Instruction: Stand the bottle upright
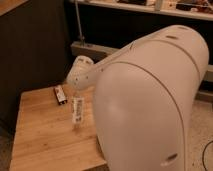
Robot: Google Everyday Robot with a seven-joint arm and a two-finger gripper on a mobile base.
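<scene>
The bottle (78, 110) is slim and whitish with a pale printed label. It is upright over the wooden table (40, 135), with its lower end at or just above the boards. My gripper (76, 96) reaches down from the white wrist (77, 75) and is opening around the top of the bottle. The bottle's cap is hidden inside the gripper. My large white arm fills the right side of the camera view.
A short dark brown-and-white packet (60, 94) lies flat on the table, just left of and behind the bottle. A dark wall stands behind the table on the left. A metal pole (79, 25) and a shelf base stand behind it.
</scene>
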